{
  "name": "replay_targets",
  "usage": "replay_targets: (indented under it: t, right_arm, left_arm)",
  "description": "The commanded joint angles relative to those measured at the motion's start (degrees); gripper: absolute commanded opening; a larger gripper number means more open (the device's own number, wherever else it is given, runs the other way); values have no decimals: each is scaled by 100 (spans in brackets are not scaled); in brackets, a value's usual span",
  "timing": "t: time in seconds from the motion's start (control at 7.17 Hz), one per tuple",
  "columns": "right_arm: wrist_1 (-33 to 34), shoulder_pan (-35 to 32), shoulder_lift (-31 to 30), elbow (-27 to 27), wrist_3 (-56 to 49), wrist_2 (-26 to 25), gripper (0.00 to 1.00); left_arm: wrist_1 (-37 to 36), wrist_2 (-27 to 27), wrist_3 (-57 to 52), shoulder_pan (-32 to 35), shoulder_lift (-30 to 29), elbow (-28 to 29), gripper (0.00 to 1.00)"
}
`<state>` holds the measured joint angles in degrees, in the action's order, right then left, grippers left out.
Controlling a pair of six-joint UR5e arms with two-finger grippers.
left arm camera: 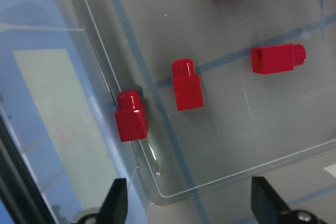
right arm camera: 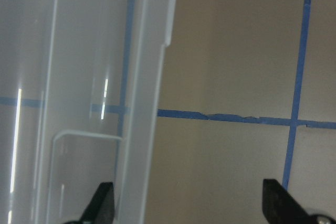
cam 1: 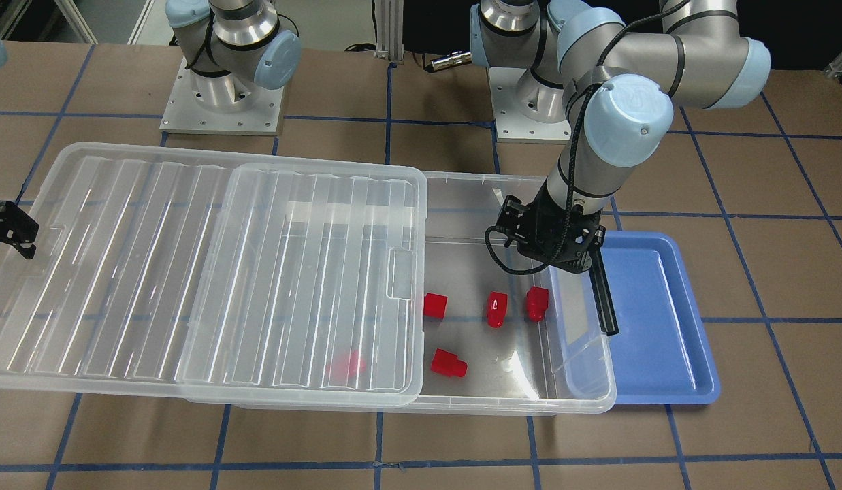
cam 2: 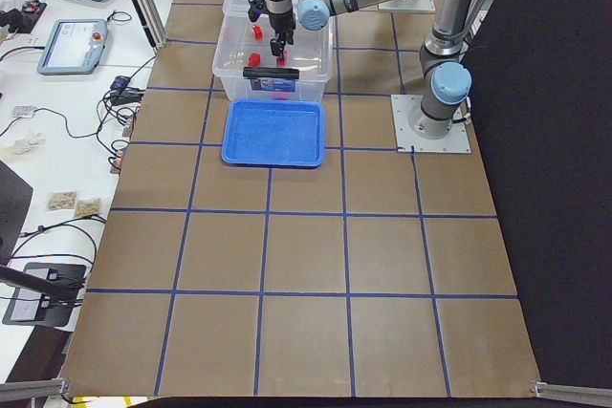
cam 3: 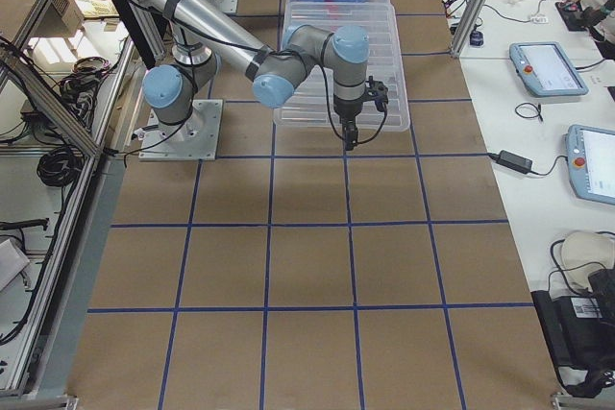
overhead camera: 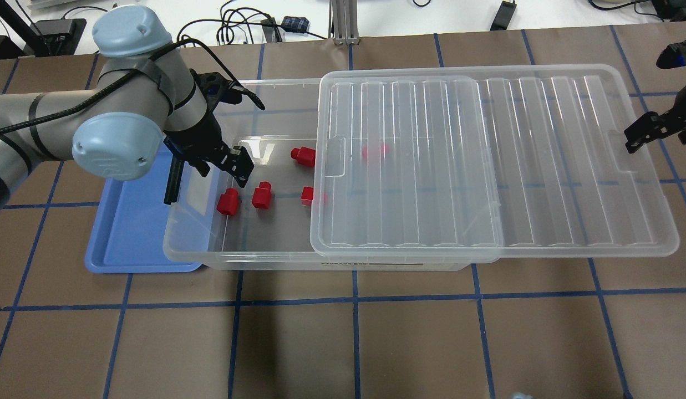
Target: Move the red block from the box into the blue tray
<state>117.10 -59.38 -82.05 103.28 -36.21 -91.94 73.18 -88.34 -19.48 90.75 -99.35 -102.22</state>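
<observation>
Red block (left arm camera: pixel 131 116) nearest the tray lies on the box floor, just beside the end wall, left of centre in the left wrist view. The table (overhead camera: pixel 343 343) carries everything. The box (overhead camera: pixel 209 259) runs across the middle of the overhead view. Its ribbed clear lid (overhead camera: pixel 542 166) rests on top, shifted toward the right, so that it covers the box's right part and overhangs past it; the left part is uncovered. The blue tray (overhead camera: pixel 126 238) sits at the box's left end in that view, its edge under the box rim.

The left arm (overhead camera: pixel 126 111) reaches in from the upper left. The left pincer (left arm camera: pixel 190 205) hangs over the uncovered end of the box, jaws apart, holding nothing. The right pincer (right arm camera: pixel 189 205) hovers at the right edge of the overhead view, beside the lid's end, jaws apart too. A black latch bar (overhead camera: pixel 173 183) hangs on the box's end wall.

A second block (overhead camera: pixel 262 195) stands just right of the first. A third block (overhead camera: pixel 303 156) lies near the lid's edge, a fourth block (overhead camera: pixel 308 195) is partly under that edge, and a fifth block (overhead camera: pixel 374 151) shows as a red blur through the lid.
</observation>
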Motion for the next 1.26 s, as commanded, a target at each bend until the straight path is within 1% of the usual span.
replay_targets:
  t: [0.0, 0.28, 0.42, 0.56, 0.7, 0.84, 0.98, 1.12]
  right_arm:
    - [-11, 41, -4, -18, 0, 1, 100]
    - [-72, 41, -109, -96, 43, 45, 100]
    - [-465, 14, -196, -541, 78, 54, 100]
    - [-1608, -3, -406, -1198, 201, 71, 100]
    - [-2455, -56, -547, -1796, 541, 71, 100]
    - [-2994, -230, -627, -2202, 727, 2, 100]
    - [-3478, -476, -724, -2389, 999, 1, 100]
    - [-3561, -791, -733, -2400, 1698, 71, 100]
  left_arm:
    - [-442, 10, -12, 4, -233, -192, 83]
    - [-769, 1, -30, 143, -409, -298, 83]
    - [-1092, 1, -30, 231, -506, -420, 83]
    - [-1313, 1, -56, 232, -585, -534, 83]
    - [-1446, 1, -108, 232, -682, -579, 83]
    - [-1534, 1, -196, 241, -743, -580, 83]
    - [-1648, 1, -258, 241, -822, -580, 83]
    - [-1754, 1, -258, 241, -919, -580, 83]
